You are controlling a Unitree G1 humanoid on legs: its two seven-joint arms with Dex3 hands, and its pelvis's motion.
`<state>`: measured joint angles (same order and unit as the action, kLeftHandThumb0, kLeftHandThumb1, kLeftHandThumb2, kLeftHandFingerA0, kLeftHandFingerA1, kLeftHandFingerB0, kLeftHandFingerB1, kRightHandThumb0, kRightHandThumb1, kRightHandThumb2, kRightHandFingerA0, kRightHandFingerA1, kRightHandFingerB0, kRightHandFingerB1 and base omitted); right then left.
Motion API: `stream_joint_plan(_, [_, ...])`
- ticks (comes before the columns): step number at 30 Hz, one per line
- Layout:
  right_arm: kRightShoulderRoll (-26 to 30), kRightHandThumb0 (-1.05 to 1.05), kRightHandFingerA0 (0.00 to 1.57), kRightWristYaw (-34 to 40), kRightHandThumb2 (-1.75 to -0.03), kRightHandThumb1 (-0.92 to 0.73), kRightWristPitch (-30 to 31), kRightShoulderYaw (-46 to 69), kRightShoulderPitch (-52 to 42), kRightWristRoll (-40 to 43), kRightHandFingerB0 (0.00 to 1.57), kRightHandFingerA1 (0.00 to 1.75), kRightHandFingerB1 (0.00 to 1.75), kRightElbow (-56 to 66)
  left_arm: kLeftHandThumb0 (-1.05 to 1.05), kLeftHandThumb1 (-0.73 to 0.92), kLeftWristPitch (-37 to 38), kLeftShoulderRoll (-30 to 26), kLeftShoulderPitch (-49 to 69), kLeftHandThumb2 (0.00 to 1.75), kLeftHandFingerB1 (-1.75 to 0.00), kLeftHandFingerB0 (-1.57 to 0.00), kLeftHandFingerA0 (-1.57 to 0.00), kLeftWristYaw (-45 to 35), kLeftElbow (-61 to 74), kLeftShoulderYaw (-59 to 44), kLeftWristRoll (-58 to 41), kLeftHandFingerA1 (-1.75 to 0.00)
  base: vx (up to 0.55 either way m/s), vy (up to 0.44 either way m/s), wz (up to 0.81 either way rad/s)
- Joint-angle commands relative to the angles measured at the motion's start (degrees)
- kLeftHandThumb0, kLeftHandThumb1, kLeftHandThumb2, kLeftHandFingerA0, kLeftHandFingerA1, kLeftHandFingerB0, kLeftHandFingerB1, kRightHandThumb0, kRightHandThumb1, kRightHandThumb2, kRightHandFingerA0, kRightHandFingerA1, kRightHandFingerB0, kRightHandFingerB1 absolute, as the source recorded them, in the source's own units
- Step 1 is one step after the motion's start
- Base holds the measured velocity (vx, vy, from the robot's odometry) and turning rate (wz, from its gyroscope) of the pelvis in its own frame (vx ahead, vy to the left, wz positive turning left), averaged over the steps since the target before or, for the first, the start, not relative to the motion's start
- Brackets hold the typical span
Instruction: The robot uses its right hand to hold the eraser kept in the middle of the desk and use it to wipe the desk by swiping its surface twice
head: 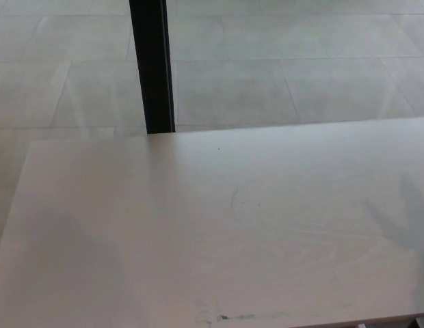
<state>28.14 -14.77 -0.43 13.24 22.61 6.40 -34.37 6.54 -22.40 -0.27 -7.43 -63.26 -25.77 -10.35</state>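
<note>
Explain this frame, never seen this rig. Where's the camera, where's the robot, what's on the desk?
One view only: a camera on the humanoid robot's head, looking down at its work area. The pale desk fills the lower part; beyond it lie a grey tiled floor and a black post. Neither robot hand shows right now, only a soft shadow at the desk's right edge. No eraser is visible, so nothing is seen being held. The desk carries a faint curved mark mid-surface and dark smudges near the front edge.

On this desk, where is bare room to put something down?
Nearly the whole desk is bare, from the far edge by the black post to the near edge. Only faint marks lie at the near edge. No eraser or robot hand shows.
</note>
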Motion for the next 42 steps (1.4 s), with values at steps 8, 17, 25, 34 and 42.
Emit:
stream_joint_plan(8, [16.39, -1.01, 0.0, -17.63, -1.06, -0.68, 13.66, 36.21, -8.78, 28.82, 0.0, 0.37, 0.23, 7.26, -0.68, 0.9, 1.5, -2.07, 1.46, 0.67, -0.51, -0.46, -0.65, -0.79, -0.83, -1.14, -1.27, -0.64, 0.0, 0.0, 0.0])
stream_joint_plan(17, [21.8, -0.9, 0.0, -12.97, -1.08, -0.7, 5.87, 54.26, -22.08, 26.0, 0.0, 0.44, 0.29, -6.81, -0.68, 0.89, 1.54, -2.44, 1.54, 0.67, -0.52, -0.48, -0.68, -0.36, -0.95, -1.44, -1.39, -0.65, 0.0, 0.0, 0.0])
stream_joint_plan(25, [7.72, -0.82, 0.0, -2.45, -0.64, -0.81, -3.76, 52.49, -31.11, 19.75, 0.11, 0.69, 0.49, -13.81, -0.7, 0.88, 1.17, -2.24, 0.85, 0.67, -0.52, -0.48, -0.68, -0.46, -1.96, -1.7, -1.69, -0.66, 0.0, 0.0, 0.0])
stream_joint_plan(34, [0.2, -0.69, 0.09, 1.35, -0.62, -0.76, -9.38, 48.27, -30.69, 17.9, 0.28, 0.94, 0.54, -22.32, -0.7, 0.89, 1.37, -2.04, 1.82, 0.67, -0.49, -0.45, -0.63, -0.54, -2.19, -0.82, -0.51, -0.61, 0.0, 0.0, 0.0])
stream_joint_plan(42, [1.84, -0.74, 0.33, 1.95, -1.0, -0.6, -7.87, 38.12, -27.47, 14.94, 0.27, 0.78, 0.6, -21.75, -0.7, 0.86, 0.94, -1.89, 1.32, 0.67, -0.5, -0.45, -0.68, -0.69, -1.39, -2.34, -2.1, -0.63, 0.0, 0.0, 0.0])
